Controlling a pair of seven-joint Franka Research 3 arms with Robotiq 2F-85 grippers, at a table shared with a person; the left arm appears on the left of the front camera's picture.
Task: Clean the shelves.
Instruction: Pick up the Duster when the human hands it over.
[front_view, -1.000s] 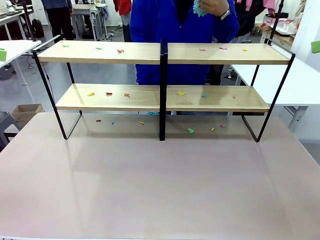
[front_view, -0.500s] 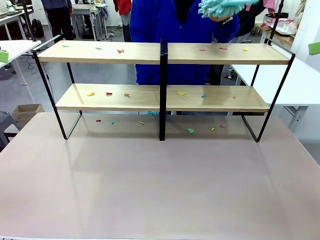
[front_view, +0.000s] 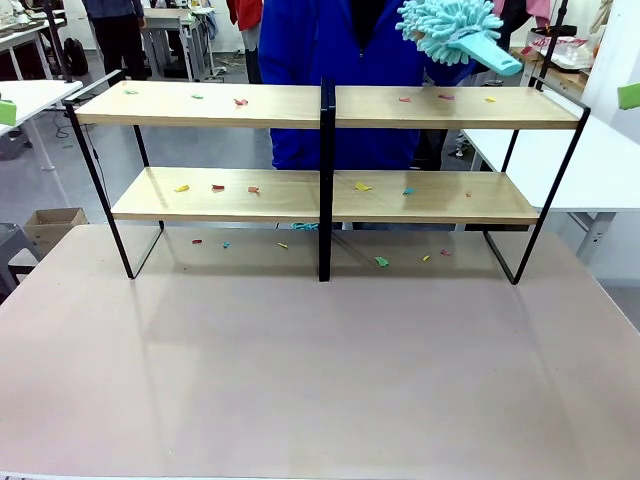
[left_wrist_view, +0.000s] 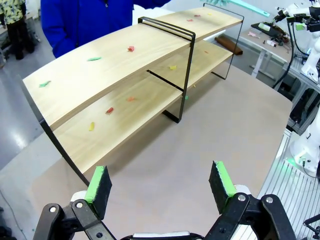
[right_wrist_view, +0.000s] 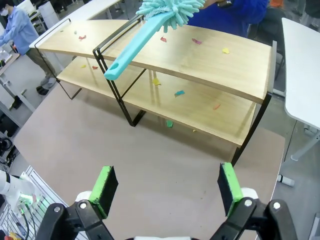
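Across the tabletop, front view: shelves sit at the far edge, scraps on both boards, person holds duster over the top right, handle our way, probably a handover | left wrist: left claw spread, empty, well short of the shelves | right wrist: right claw spread wide, empty, facing that handle, guessing it's the taker

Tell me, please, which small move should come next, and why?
Probably the right gripper, open and empty, should reach toward the duster: its handle points toward the robot's side, above the shelves, where scraps lie.
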